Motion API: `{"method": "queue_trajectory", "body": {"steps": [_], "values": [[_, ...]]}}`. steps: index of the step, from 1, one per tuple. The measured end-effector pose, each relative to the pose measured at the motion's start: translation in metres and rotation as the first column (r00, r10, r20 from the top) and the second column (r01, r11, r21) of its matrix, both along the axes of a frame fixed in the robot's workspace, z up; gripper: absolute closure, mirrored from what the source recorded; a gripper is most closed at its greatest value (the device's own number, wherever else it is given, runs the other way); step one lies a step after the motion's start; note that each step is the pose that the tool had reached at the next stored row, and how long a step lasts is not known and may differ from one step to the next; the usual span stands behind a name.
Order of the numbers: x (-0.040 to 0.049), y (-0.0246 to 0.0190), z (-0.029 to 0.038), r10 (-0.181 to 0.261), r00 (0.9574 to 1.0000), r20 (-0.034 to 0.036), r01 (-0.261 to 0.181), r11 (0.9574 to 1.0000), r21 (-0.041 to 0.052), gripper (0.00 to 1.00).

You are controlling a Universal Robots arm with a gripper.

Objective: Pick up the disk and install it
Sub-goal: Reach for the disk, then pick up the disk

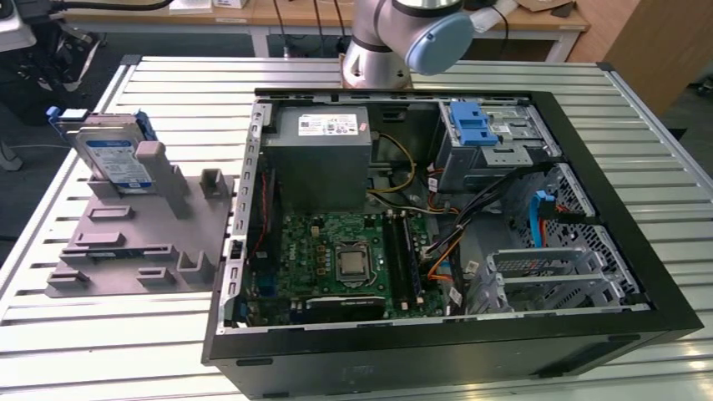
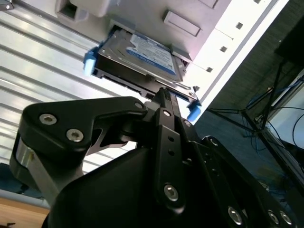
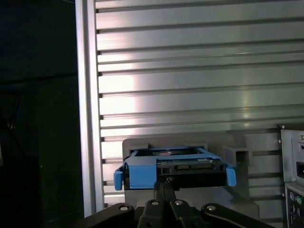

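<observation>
The disk (image 1: 112, 159) stands on edge in its grey holder (image 1: 139, 246), top edge free for a grasp; the claw (image 3: 164, 184) hangs above it, fingers closed together, holding nothing

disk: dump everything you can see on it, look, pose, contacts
The disk is a flat silver hard drive with a white-and-blue label and blue plastic rails along its edges. It stands upright on edge in the grey holder, on the slatted metal table at the exterior view's left of the open computer case. There, nothing but the holder touches it. In the first wrist view the shut gripper points toward it.
</observation>
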State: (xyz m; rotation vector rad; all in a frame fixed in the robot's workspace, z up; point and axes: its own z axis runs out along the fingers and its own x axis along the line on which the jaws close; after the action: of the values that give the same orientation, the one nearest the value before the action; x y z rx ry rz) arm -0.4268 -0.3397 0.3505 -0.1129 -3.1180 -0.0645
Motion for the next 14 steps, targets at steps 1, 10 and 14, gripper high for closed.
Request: {"method": "queue_trajectory", "body": {"steps": [1, 10, 14], "values": [[-0.0031, 0.0007, -0.0002, 0.000, 1.0000, 0.0000, 0.000, 1.0000, 0.0000, 0.89], [-0.0091, 0.0016, -0.0004, 0.000, 1.0000, 0.0000, 0.000, 1.0000, 0.0000, 0.89], [-0.0092, 0.0016, -0.0005, 0.000, 1.0000, 0.0000, 0.000, 1.0000, 0.0000, 0.89]]}}
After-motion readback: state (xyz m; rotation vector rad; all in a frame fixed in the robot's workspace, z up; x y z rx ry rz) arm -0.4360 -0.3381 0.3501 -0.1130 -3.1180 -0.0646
